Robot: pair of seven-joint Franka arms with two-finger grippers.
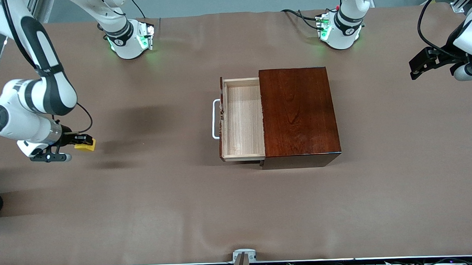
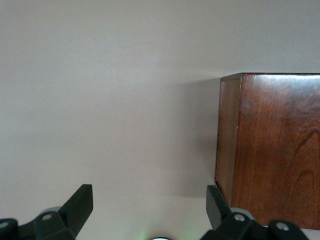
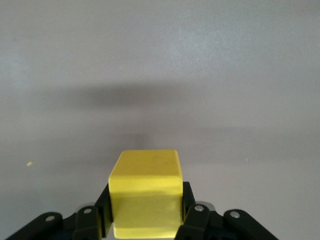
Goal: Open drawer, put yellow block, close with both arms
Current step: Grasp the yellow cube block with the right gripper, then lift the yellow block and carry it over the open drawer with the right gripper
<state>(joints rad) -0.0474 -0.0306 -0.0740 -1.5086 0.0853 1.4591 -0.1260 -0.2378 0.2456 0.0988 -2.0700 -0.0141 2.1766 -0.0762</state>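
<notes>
The drawer [image 1: 241,120] stands pulled out of the dark reddish-brown box [image 1: 298,110], its pale tray empty and its white handle [image 1: 215,119] toward the right arm's end. My right gripper [image 1: 79,144] is shut on the yellow block [image 1: 86,144] and holds it above the bare table at the right arm's end, well apart from the drawer. In the right wrist view the block [image 3: 145,192] sits between the black fingers [image 3: 192,220]. My left gripper [image 1: 416,69] is open and empty, up over the left arm's end. The left wrist view shows its fingers [image 2: 80,205] spread and the box [image 2: 275,150].
The brown table cloth [image 1: 163,197] lies around the box. The two green-lit arm bases [image 1: 132,40] stand along the edge farthest from the front camera. A small grey fixture [image 1: 243,255] sits at the table edge nearest that camera.
</notes>
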